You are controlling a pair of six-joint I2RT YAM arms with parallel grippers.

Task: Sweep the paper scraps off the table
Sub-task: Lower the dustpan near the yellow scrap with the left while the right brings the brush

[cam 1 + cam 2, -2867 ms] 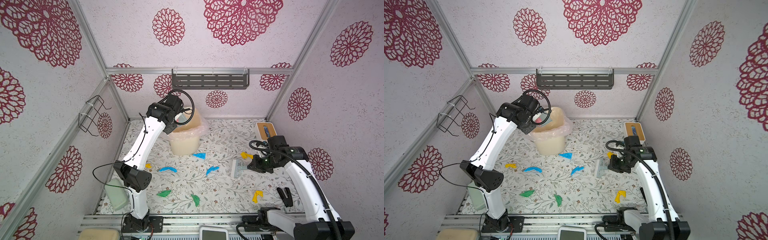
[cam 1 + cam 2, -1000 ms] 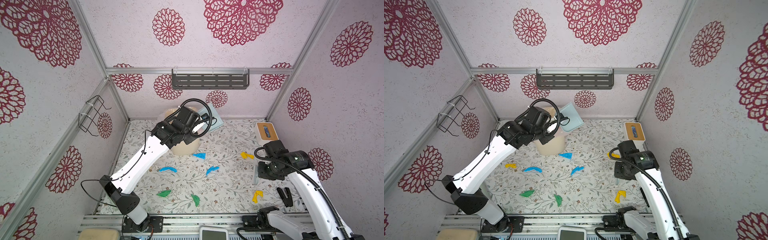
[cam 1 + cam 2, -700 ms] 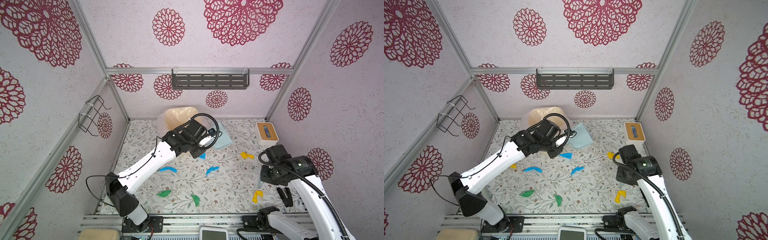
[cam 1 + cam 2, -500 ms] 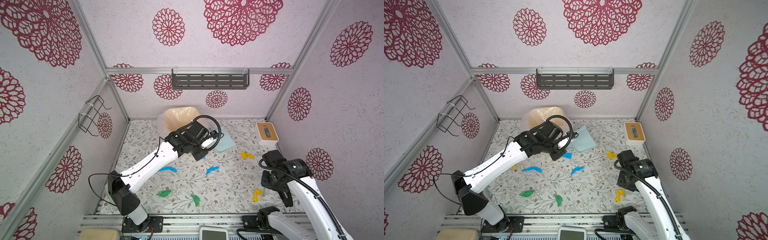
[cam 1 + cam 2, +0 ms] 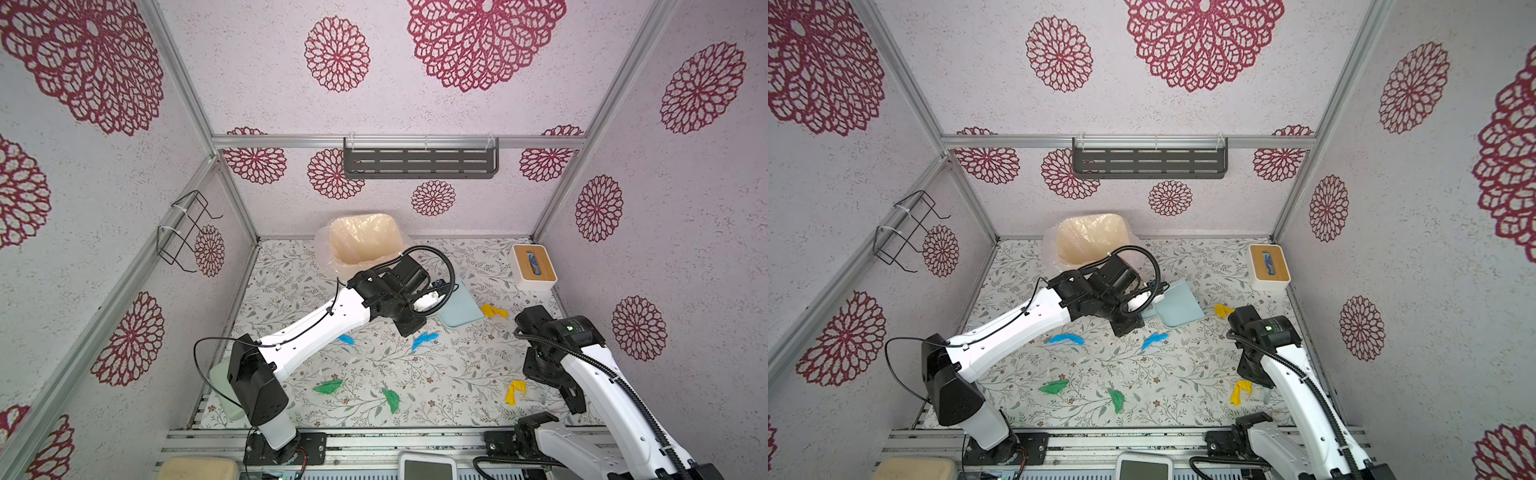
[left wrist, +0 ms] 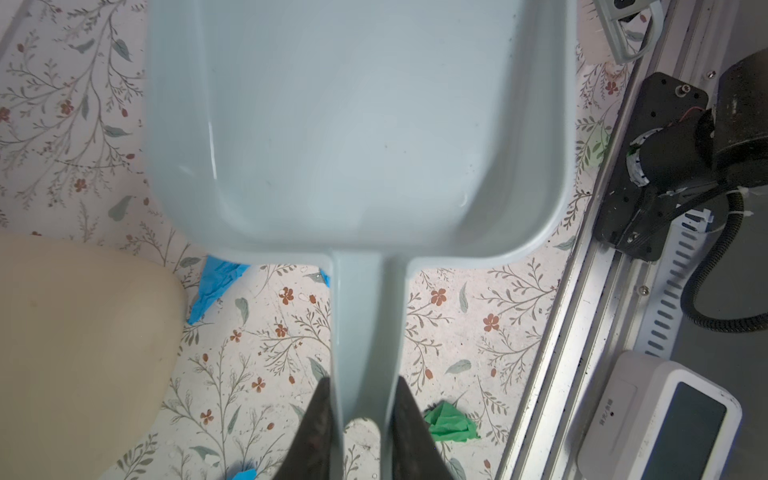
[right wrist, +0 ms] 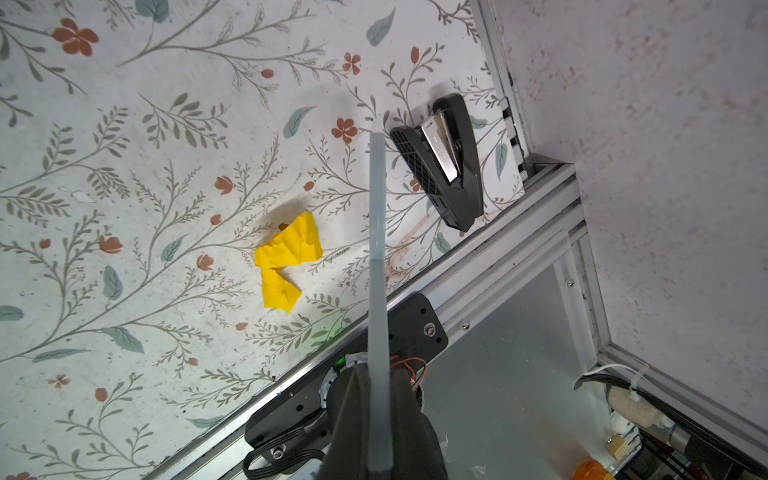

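I have the left gripper (image 6: 363,388) clamped narrow on the handle of the pale blue dustpan (image 5: 459,309). The pan is empty and sits at about 2 o'clock from the middle of the tabletop (image 5: 457,365); I cannot tell whether its lip touches down. The right gripper (image 7: 376,378) is pinched tight on a thin pale tool (image 7: 378,249), seen edge-on, which I take for a brush.

The paper scraps (image 5: 1154,340) all lie loose on the tabletop:
- a yellow scrap (image 5: 492,311) just at 3 o'clock of the dustpan
- a second yellow scrap (image 7: 286,257) at 5 o'clock, near that tool
- blue scraps (image 5: 424,340) around the middle
- green scraps (image 5: 328,387) toward 6 o'clock

I judge this the set-up for a sweep. Next I need the lip flat on the surface facing a scrap, with the tool behind that scrap to draw it in. The lined bin (image 5: 365,245) waits at 12 o'clock.
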